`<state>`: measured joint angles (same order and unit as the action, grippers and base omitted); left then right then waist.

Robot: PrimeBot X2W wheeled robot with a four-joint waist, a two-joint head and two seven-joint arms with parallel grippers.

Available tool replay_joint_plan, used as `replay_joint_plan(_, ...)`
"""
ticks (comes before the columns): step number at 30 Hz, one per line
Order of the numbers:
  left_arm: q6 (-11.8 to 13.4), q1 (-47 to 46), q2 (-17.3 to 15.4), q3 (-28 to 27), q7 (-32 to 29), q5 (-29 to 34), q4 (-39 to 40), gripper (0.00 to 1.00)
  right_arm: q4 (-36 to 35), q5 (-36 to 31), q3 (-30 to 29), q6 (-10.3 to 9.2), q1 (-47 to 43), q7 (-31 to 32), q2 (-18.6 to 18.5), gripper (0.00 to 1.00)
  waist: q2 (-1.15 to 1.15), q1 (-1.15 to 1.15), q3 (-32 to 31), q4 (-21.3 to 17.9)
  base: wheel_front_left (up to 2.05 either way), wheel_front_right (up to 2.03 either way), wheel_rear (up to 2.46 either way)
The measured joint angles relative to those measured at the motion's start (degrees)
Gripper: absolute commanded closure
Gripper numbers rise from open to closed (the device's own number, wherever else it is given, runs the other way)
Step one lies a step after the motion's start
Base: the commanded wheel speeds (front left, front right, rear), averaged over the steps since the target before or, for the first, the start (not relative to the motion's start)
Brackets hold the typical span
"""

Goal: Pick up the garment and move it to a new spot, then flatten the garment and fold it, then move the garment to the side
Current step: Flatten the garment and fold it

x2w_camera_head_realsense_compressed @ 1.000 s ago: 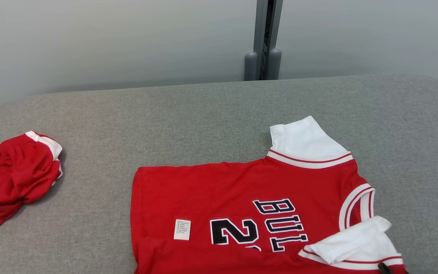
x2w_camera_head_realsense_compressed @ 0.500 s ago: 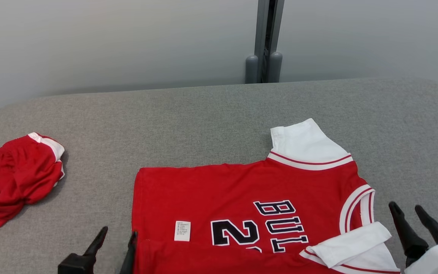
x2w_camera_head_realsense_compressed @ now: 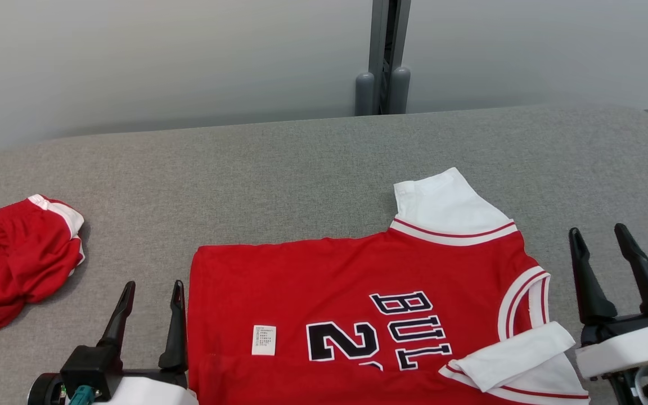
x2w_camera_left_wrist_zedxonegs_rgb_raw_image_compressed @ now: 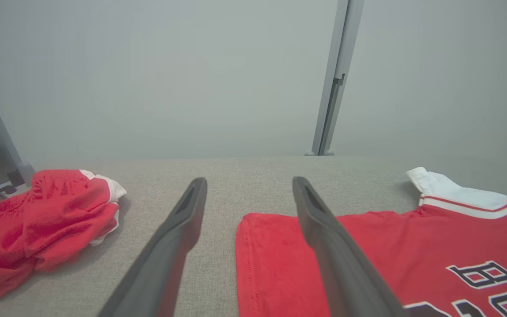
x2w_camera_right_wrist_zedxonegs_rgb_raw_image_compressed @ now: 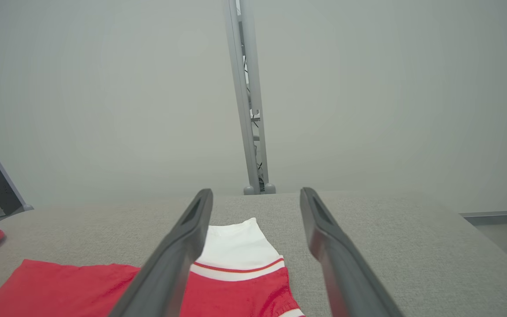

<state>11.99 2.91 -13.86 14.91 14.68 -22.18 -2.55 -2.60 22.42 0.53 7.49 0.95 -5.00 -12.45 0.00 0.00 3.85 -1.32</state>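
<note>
The garment (x2w_camera_head_realsense_compressed: 329,281) is a red jersey with white sleeves and black lettering, lying flat on the grey table (x2w_camera_head_realsense_compressed: 301,163) with its near edge folded over. My left gripper (x2w_camera_head_realsense_compressed: 153,284) stands open just left of the jersey's hem edge, above the table, with nothing between its fingers. In the left wrist view the left gripper (x2w_camera_left_wrist_zedxonegs_rgb_raw_image_compressed: 249,180) straddles the hem corner of the garment (x2w_camera_left_wrist_zedxonegs_rgb_raw_image_compressed: 412,237). My right gripper (x2w_camera_head_realsense_compressed: 598,229) stands open to the right of the collar, holding nothing. In the right wrist view the right gripper (x2w_camera_right_wrist_zedxonegs_rgb_raw_image_compressed: 255,191) points over the far white sleeve of the garment (x2w_camera_right_wrist_zedxonegs_rgb_raw_image_compressed: 236,281).
A crumpled pair of red shorts (x2w_camera_head_realsense_compressed: 14,264) with white trim lies at the table's left edge, also seen as the red shorts (x2w_camera_left_wrist_zedxonegs_rgb_raw_image_compressed: 38,211) in the left wrist view. A grey post (x2w_camera_head_realsense_compressed: 383,56) stands behind the table against a pale wall. Bare table lies beyond the jersey.
Both grippers have come up into the head view, one on each side of the garment, and opened wide. The garment lies as before; the camera has shifted slightly.
</note>
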Motion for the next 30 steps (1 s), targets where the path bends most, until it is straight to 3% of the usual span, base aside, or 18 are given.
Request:
replay_joint_plan(9,-2.1,-7.6,0.2,2.5,-1.1,3.5,-9.4,0.00,5.1,-2.2,4.6,0.00,3.6,-3.6,1.6,0.00,0.00,0.00,2.3,-0.8,0.00,0.00,0.00)
replay_joint_plan(20,-2.5,-21.4,-3.7,4.1,-10.5,6.8,-23.1,0.00,5.7,-1.7,6.4,0.00,7.0,-4.8,1.6,0.00,0.00,0.00,8.5,-4.6,0.00,0.00,0.00)
replay_joint_plan(30,-3.1,-26.7,-5.8,6.8,-16.7,9.6,-30.0,0.00,7.3,-1.7,6.2,0.00,7.1,-5.2,1.7,0.00,0.00,0.00,11.8,-7.8,0.00,0.00,0.00)
